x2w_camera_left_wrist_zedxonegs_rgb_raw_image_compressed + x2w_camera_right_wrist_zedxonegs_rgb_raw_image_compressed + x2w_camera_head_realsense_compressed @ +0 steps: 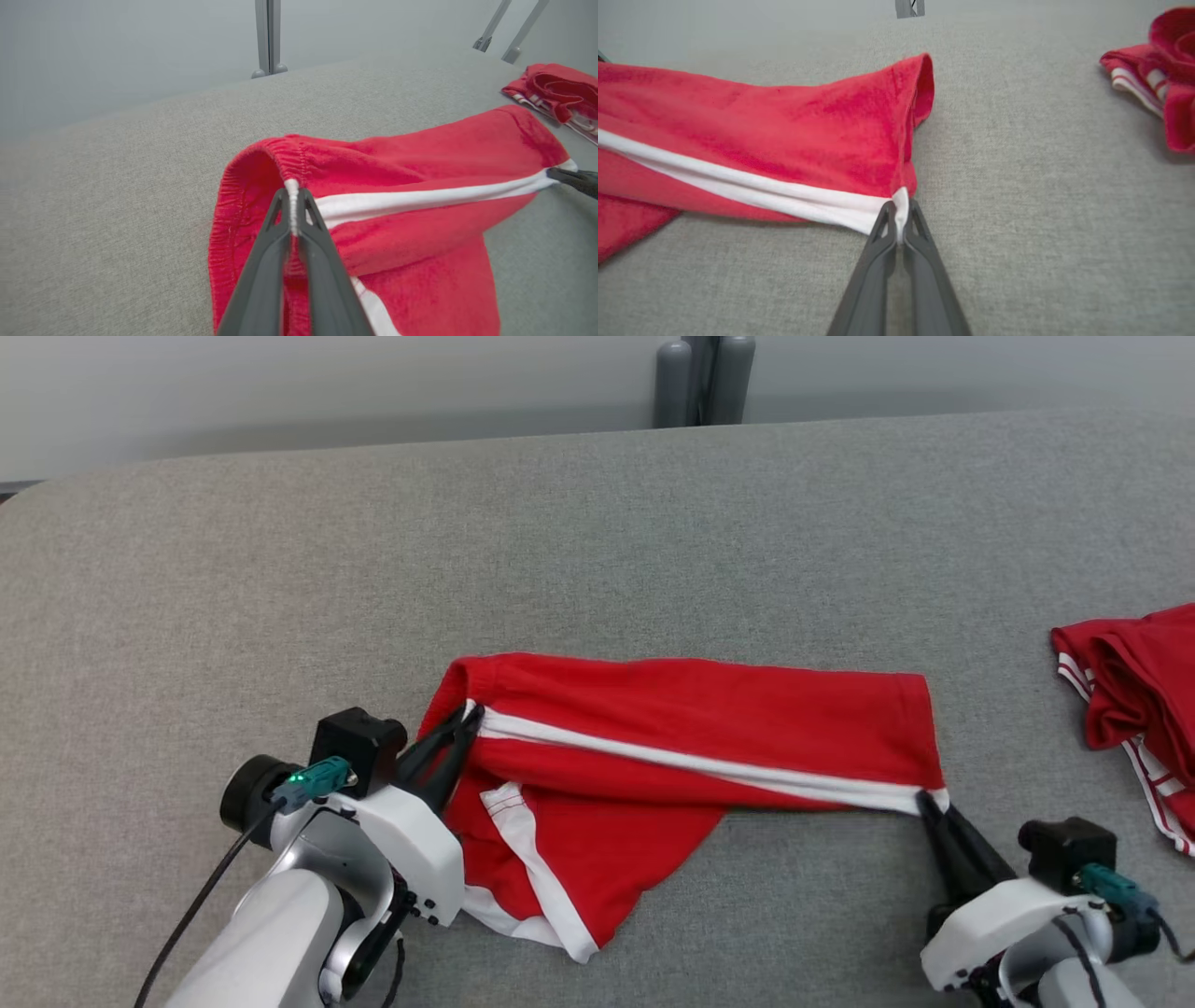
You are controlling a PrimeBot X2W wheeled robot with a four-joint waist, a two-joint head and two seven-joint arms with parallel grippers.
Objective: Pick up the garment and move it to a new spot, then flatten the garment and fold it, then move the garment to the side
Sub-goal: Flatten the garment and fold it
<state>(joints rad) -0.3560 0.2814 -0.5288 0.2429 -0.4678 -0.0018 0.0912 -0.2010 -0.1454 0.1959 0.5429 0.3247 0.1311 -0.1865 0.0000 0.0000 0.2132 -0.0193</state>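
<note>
step: flatten phase by my read; both ends pinched, cloth not yet lying smooth
red shorts: stretched between the two end effectors, lying on the table, one leg doubled over the other
loose leg: spills toward the robot, just beside the left end effector, rumpled, white trim showing
white side stripe: runs from one end effector straight to the other, nearly taut, good line to judge tension by
waistband: gathered elastic, arches up just past the left fingertips
leg hem: stands open just beyond the right fingertips
left end effector: fingers clamped narrow on the waistband, right at the stripe's end
right end effector: fingers clamped narrow on the hem corner, at the stripe's other end
how to do it well: draw the two apart evenly, stay low over the table, keep the stripe straight; likely lift a little so the loose leg drops free, then lay down away from the robot
risk: thin pinches on both ends, a jerk could slip the cloth; uneven pull would twist the stripe
wall: pale, plain, far beyond both end effectors
table: grey woven cover, wide bare stretch ahead of both end effectors, probably grips cloth when dragged
second red garment: bunched, white striped, off to the right end effector's outer side, well apart from the shorts
grey posts: at the table's far edge, ahead between the end effectors
</note>
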